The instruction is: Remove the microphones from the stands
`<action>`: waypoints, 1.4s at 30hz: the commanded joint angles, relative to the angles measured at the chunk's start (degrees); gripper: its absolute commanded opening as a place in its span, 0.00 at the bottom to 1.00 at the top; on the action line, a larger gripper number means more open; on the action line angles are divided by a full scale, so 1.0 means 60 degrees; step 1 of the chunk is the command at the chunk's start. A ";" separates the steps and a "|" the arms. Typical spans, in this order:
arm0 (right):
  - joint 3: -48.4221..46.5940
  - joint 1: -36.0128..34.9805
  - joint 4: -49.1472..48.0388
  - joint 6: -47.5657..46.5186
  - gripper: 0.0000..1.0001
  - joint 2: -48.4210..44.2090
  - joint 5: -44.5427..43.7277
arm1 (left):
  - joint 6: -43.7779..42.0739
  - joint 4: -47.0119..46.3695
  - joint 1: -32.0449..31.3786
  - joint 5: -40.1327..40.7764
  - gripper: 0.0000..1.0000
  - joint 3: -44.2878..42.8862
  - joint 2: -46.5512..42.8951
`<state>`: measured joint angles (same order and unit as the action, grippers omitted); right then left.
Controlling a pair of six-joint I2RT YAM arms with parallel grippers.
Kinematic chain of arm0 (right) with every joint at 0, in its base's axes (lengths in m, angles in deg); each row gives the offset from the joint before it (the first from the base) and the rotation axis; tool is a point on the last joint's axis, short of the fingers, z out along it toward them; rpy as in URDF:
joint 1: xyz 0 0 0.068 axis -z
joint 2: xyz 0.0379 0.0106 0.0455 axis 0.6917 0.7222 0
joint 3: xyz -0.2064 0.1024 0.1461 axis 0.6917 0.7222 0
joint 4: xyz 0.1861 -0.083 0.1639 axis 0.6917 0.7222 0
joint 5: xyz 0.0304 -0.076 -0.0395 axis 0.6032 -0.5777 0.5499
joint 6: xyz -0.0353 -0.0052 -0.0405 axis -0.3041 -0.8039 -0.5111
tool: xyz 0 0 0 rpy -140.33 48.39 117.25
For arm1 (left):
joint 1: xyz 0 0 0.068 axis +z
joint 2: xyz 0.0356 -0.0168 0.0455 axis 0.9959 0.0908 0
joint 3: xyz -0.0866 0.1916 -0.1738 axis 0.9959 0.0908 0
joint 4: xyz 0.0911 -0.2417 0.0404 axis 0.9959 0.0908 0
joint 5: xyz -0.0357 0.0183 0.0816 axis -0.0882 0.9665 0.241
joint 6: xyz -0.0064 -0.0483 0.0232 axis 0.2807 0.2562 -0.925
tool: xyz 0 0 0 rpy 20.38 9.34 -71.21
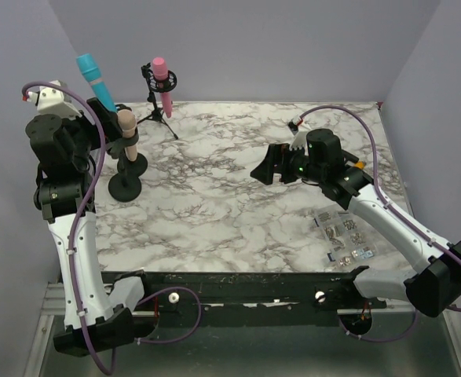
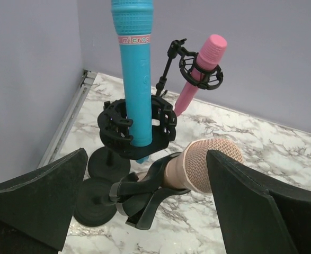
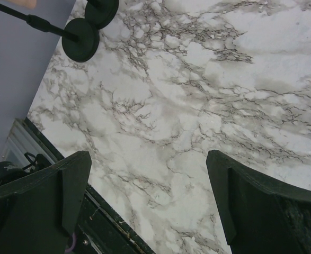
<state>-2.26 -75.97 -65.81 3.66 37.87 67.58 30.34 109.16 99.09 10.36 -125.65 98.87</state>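
Three microphones stand at the far left of the marble table. A beige microphone (image 1: pixel 128 132) sits tilted in a black clip (image 2: pixel 144 188) on a round-based stand (image 1: pixel 126 187). Its mesh head (image 2: pixel 205 164) lies just inside the right finger of my open left gripper (image 2: pixel 146 159), with no contact visible. A blue microphone (image 2: pixel 135 79) stands upright in a black shock mount (image 2: pixel 136 127) right behind it. Farther back, a pink microphone (image 2: pixel 200 69) hangs in a mount on a tripod. My right gripper (image 1: pixel 269 169) hovers open over mid-table, holding nothing.
A clear box of small parts (image 1: pixel 346 236) lies near the table's front right, beside the right arm. Purple walls close in the back and both sides. The right wrist view shows two black stand bases (image 3: pixel 81 38) at its top left and the table's front edge (image 3: pixel 107 222).
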 commanded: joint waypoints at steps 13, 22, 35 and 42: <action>0.0236 -0.0050 -0.0307 0.0047 1.00 0.0170 0.0257 | 0.0145 -0.0306 0.0106 -0.1264 0.99 0.0068 -0.0508; 0.0327 -0.0052 -0.0266 0.0050 1.00 0.0016 0.0119 | -0.0761 -0.0281 0.0107 0.1013 0.98 0.0236 0.0315; 0.0283 -0.0052 -0.0324 0.0142 1.00 0.0159 0.0223 | -0.1035 -0.0626 0.0113 0.2648 0.63 0.0703 0.0132; 0.0313 -0.0052 -0.0227 0.0095 1.00 0.0098 0.0129 | -0.1364 -0.0582 0.0109 0.3118 0.23 0.0643 0.0097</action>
<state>-1.15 -75.97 -66.64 4.34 38.68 68.11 24.70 106.51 99.36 25.18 -121.76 100.58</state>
